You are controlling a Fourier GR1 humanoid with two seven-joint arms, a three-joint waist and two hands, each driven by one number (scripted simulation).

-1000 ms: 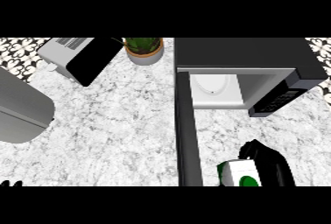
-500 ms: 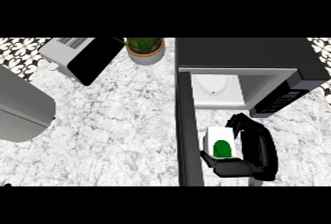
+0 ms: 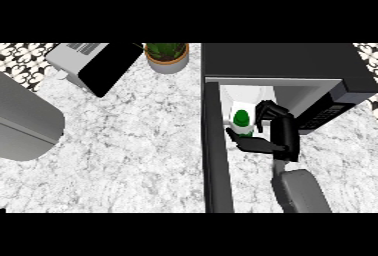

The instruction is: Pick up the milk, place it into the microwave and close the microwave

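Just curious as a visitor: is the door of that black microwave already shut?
No: the black microwave's door stands swung open toward the viewer, while the right hand holds the white-and-green milk carton at the opening.

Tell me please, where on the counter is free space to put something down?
Bare marble counter lies between the grey rounded appliance at left, the toaster above and the open black microwave door. The microwave mouth is crowded: the right hand holds the white-and-green milk carton there.

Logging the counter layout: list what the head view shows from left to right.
Grey rounded object → toaster → potted plant → open microwave door → milk carton → right hand → microwave keypad.
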